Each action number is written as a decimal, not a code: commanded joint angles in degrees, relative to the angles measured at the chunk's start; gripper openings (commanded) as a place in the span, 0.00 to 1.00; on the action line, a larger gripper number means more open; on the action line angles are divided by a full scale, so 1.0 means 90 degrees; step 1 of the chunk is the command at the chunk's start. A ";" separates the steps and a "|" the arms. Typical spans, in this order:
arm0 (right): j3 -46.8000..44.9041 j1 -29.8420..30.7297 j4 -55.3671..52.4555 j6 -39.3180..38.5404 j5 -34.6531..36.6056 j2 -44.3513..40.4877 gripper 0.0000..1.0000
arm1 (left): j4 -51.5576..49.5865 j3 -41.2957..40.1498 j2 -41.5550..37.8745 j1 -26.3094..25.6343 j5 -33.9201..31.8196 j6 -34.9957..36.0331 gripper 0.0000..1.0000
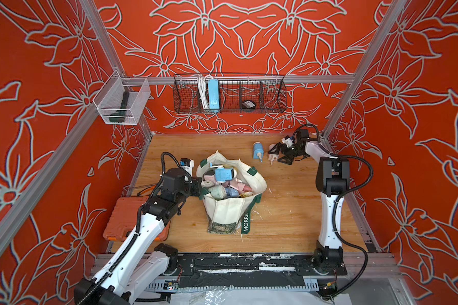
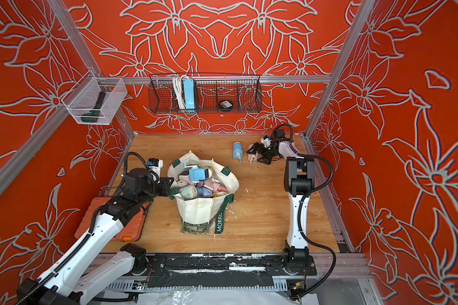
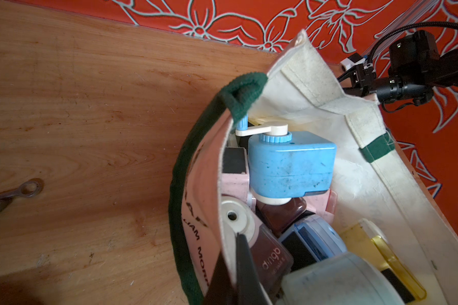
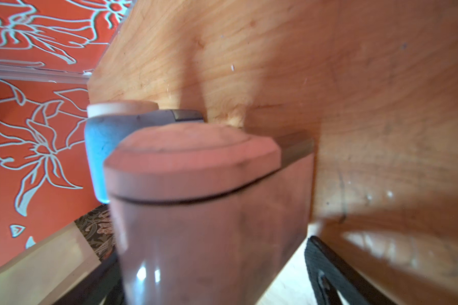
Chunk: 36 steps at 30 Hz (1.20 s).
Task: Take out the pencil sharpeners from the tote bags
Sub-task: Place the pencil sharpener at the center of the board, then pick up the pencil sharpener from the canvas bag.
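— So why are the left fingers clenched on the tote bag rim?
— Probably holding its mouth wide; pencil sharpeners are heaped inside. The right fingers stand released around a pink sharpener on the counter, beside a blue sharpener.
— And the room?
— Scuffed wood, red floral walls.

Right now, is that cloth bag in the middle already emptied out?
No, in a top view the tote bag holds a pile of pencil sharpeners, with a blue sharpener on top.
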 commanded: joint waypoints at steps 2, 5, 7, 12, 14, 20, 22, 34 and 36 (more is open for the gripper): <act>0.0212 0.0090 -0.0368 -0.0309 0.0310 -0.0420 0.99 | 0.0293 0.0009 -0.0086 -0.0071 0.0051 0.0054 0.00; 0.0175 0.0131 -0.0565 -0.0414 0.0523 -0.0593 0.99 | 0.0293 0.0013 -0.0087 -0.0081 0.0040 0.0053 0.00; -0.0047 0.0160 -0.0570 -0.0344 0.0807 -0.0858 0.99 | 0.0293 0.0011 -0.0086 -0.0081 0.0040 0.0058 0.00; -0.1049 0.0257 -0.0519 0.0022 0.1472 -0.2283 0.99 | 0.0293 0.0010 -0.0082 -0.0100 0.0048 0.0052 0.00; -0.1547 0.0437 -0.0321 0.0072 0.1565 -0.3091 0.99 | 0.0294 0.0018 -0.0077 -0.0108 0.0051 0.0051 0.00; -0.1969 0.1567 -0.0516 0.0113 0.1618 -0.4895 0.92 | 0.0282 0.0019 -0.0130 -0.0139 0.0006 0.0051 0.00; -0.2122 0.1911 -0.0427 0.0235 0.1275 -0.5326 0.90 | 0.0283 0.0023 -0.0162 -0.0139 -0.0012 0.0053 0.00; -0.1853 0.5108 -0.0719 0.0415 0.2495 -0.4940 0.68 | 0.0283 0.0029 -0.0222 -0.0139 -0.0026 0.0051 0.00; -0.1285 0.5542 -0.1026 0.0366 0.3212 -0.4402 0.68 | 0.0283 0.0029 -0.0250 -0.0139 -0.0054 0.0056 0.00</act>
